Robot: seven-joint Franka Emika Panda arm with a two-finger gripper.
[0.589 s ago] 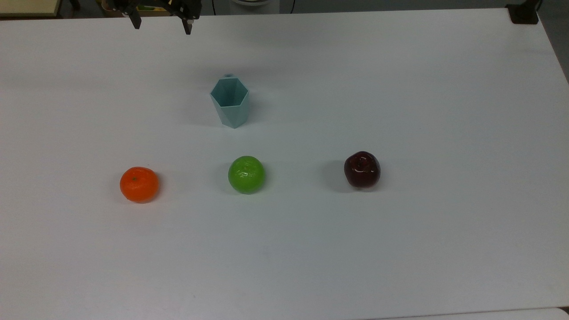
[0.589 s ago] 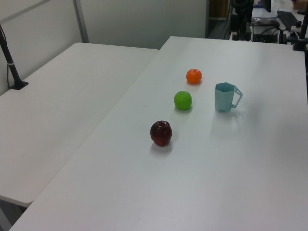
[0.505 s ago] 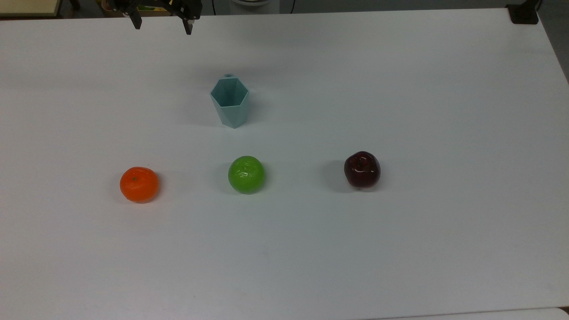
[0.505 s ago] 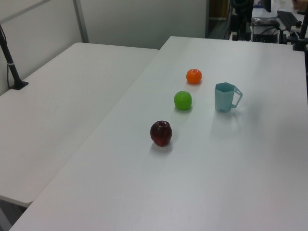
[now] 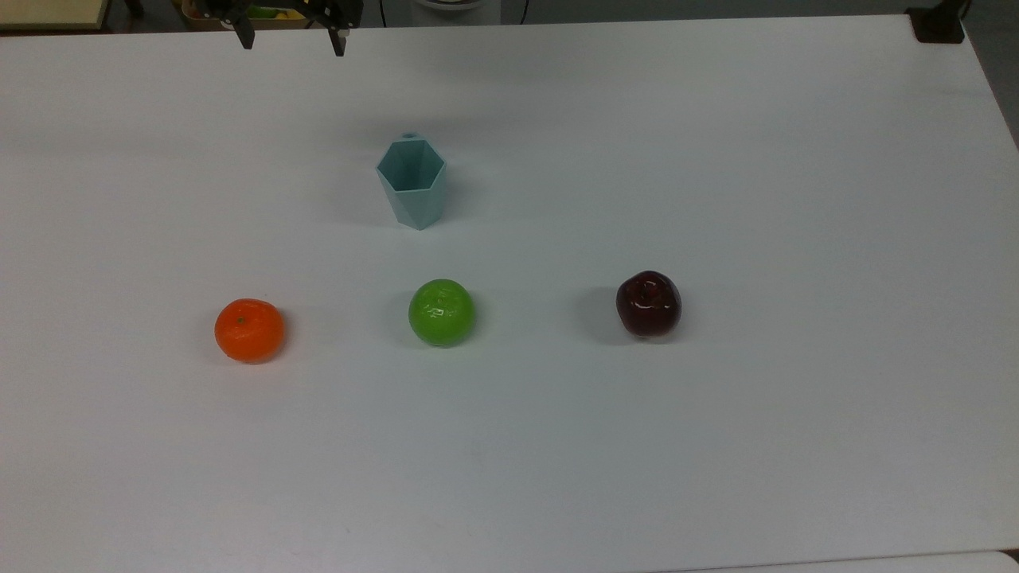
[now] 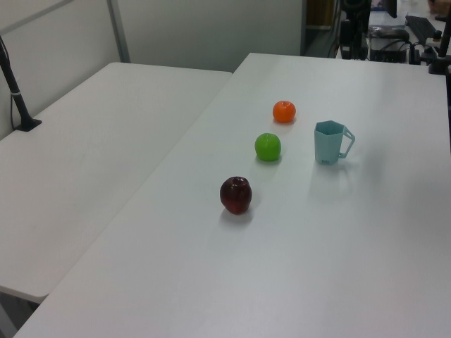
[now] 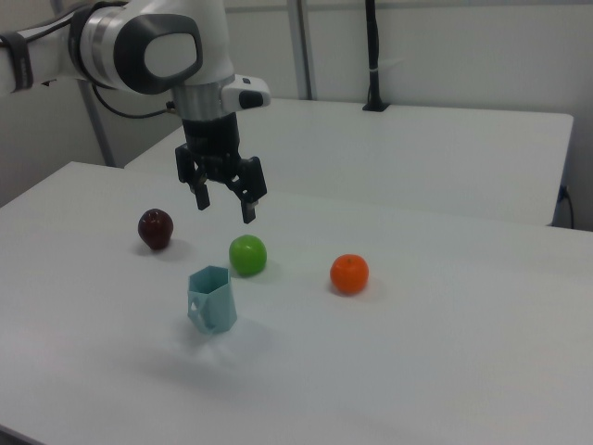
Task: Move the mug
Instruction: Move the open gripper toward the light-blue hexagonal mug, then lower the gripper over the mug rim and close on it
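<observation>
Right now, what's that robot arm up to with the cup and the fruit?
The arm's gripper hangs in the air above the white table, fingers spread open and holding nothing. A pale blue mug stands upright and untouched. An orange, a green apple and a dark red apple sit in a row beside it.

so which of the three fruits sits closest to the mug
The green apple. In the top view it lies just below the mug, in the middle of the row; the orange and the dark red apple sit farther out on either side.
</observation>
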